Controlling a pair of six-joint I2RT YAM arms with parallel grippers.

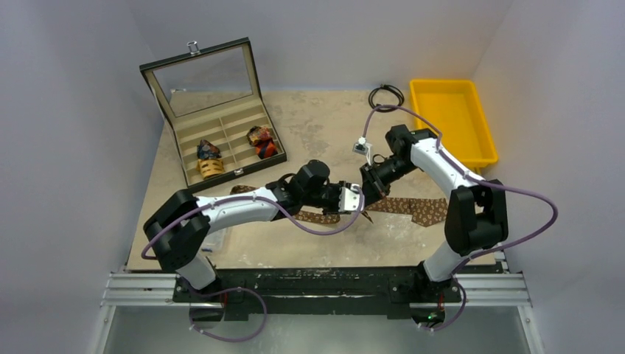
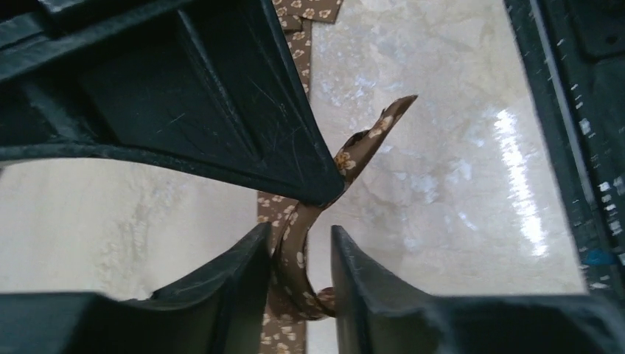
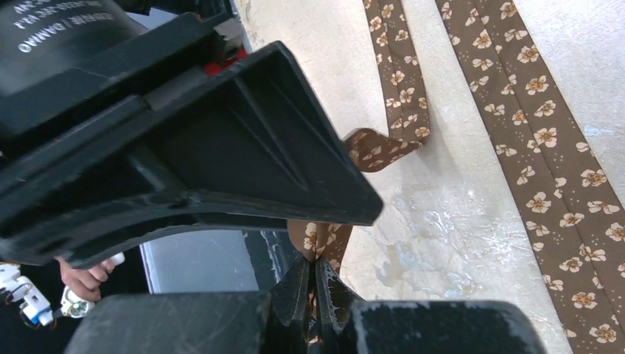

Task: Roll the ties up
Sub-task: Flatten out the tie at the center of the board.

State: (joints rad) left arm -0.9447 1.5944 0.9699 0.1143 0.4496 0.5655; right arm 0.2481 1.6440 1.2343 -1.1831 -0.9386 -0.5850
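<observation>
A brown tie (image 1: 424,210) with light flowers lies stretched across the near part of the table. My right gripper (image 1: 367,190) is shut on a folded end of it, and the cloth (image 3: 545,140) shows pinched between the tips of that gripper (image 3: 315,269). My left gripper (image 1: 354,198) meets it head-on. Its jaws (image 2: 298,236) stand apart around a curled loop of the tie (image 2: 383,122), which leans on the left finger (image 2: 221,280). Four rolled ties (image 1: 209,158) (image 1: 263,141) sit in the open box.
The black display box (image 1: 221,122) stands open at the back left, lid up. At the back right is a yellow bin (image 1: 449,118), with a black cable loop (image 1: 386,94) beside it. A clear packet (image 1: 214,240) lies by the left arm's base.
</observation>
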